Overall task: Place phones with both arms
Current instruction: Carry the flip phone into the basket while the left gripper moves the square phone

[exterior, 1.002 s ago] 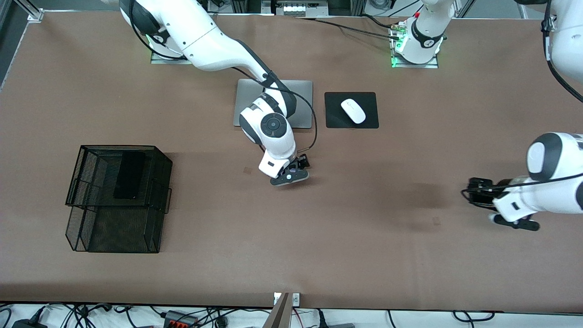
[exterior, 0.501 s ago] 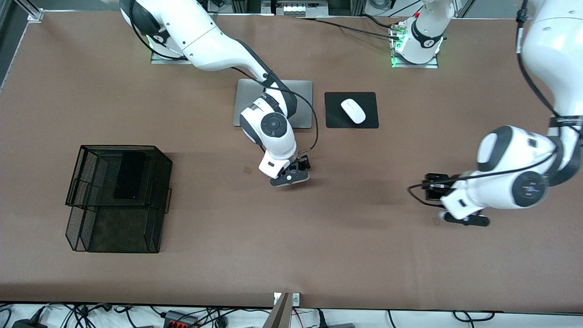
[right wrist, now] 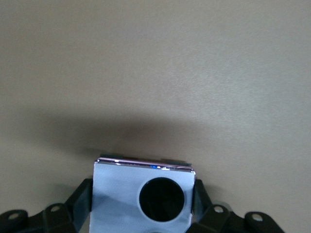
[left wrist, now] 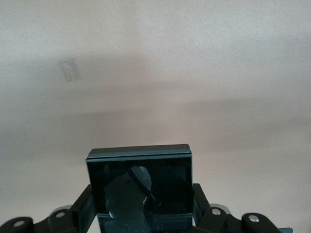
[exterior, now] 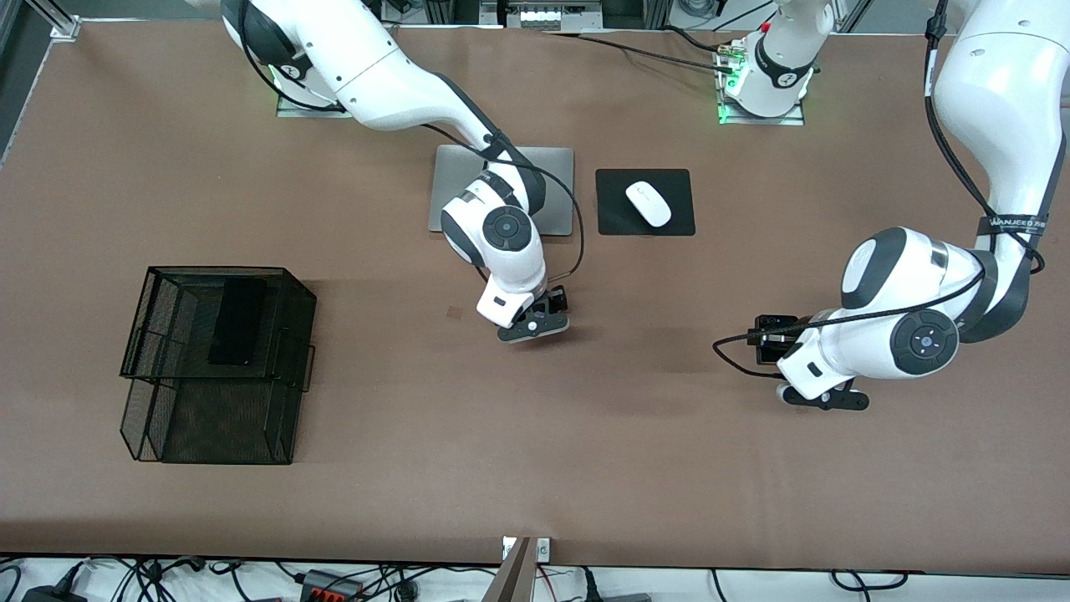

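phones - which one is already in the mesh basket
The long black phone, lying flat in the basket. The lilac flip and black flip each sit between an arm's fingers.

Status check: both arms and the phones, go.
Left gripper shut on black flip phone, over bare table. Right gripper around lilac flip phone. Long black phone in mesh basket. Path clear.

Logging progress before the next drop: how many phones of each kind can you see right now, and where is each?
Long black slab phone: 1, in the mesh basket.
Lilac flip phone: 1, between the right gripper fingers.
Black flip phone: 1, held by the left gripper.
Total: 3 phones.
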Robot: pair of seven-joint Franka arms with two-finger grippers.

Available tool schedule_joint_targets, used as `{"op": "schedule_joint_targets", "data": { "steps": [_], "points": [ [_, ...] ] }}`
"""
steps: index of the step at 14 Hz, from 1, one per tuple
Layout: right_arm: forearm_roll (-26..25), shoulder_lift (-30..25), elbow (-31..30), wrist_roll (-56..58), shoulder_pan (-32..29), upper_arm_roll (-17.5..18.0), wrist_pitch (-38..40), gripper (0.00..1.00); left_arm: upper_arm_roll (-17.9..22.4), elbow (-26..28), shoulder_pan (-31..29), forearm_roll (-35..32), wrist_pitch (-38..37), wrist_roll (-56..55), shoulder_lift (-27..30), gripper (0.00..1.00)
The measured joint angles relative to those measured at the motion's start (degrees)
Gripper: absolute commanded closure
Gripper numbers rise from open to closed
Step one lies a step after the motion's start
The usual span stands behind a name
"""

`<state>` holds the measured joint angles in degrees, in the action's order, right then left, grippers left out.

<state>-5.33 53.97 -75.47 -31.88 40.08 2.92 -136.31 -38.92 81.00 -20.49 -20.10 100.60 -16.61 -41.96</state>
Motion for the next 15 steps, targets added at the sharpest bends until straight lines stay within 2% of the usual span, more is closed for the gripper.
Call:
{"op": "schedule_joint_targets", "data": {
  "steps": [3,6,8,10,15],
  "points": [
    [0.0,-3.3,1.8,-0.4,-1.3,-1.3,6.4,0.77,0.0,0.0,0.2,3.1,0.0,0.0,0.0,0.78],
    [0.0,-11.7,2.6,0.6,-8.4,-1.5,18.0,0.77,-0.1,0.2,1.6,8.7,0.1,-1.6,-0.4,0.8],
    [0.0,-16.5,2.1,4.2,-13.8,-1.6,25.5,0.77,-0.2,0.2,4.8,11.2,2.3,-5.0,-1.6,0.81],
    [0.0,-19.0,1.1,10.3,-19.6,-1.6,30.4,0.77,-0.2,0.4,9.6,13.3,8.4,-7.8,-3.7,0.81],
    [0.0,-19.1,-0.5,23.4,-33.5,-1.6,38.8,0.76,0.1,0.5,20.2,15.6,30.9,-15.2,-11.2,0.8]
  ]
}}
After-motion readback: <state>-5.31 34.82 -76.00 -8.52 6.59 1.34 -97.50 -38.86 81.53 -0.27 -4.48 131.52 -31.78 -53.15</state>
